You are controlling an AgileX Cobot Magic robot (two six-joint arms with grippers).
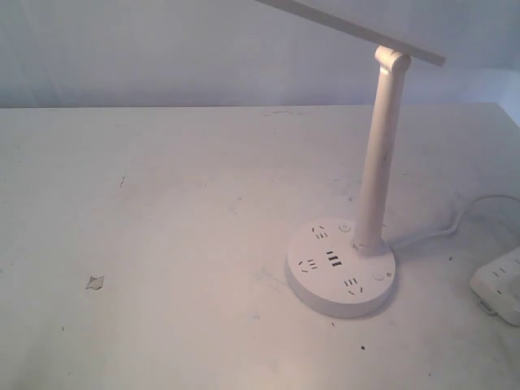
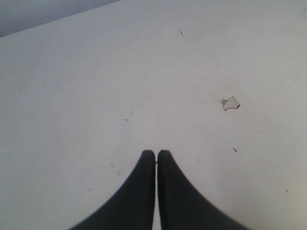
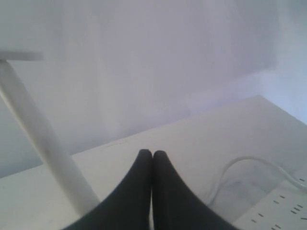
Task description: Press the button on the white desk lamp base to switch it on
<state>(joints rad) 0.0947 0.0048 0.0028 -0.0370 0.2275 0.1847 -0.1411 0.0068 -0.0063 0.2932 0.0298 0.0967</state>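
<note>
The white desk lamp base [image 1: 340, 267] is a thick round disc with dark socket holes, standing on the table right of centre in the exterior view. Small round buttons show on its top at the back [image 1: 344, 227] and at the front right [image 1: 379, 276]. Its white pole [image 1: 380, 150] rises to a slanted lamp head [image 1: 357, 31]; the pole [image 3: 45, 143] also shows in the right wrist view. Neither arm appears in the exterior view. My left gripper [image 2: 156, 153] is shut over bare table. My right gripper [image 3: 152, 153] is shut, empty, beside the pole.
A white rectangular power strip [image 1: 500, 286] lies at the right table edge, and its corner [image 3: 276, 206] shows in the right wrist view. A white cable [image 1: 455, 223] runs from the lamp towards it. A small chip [image 1: 95, 282] marks the table at left, also visible as a chip [image 2: 230, 103].
</note>
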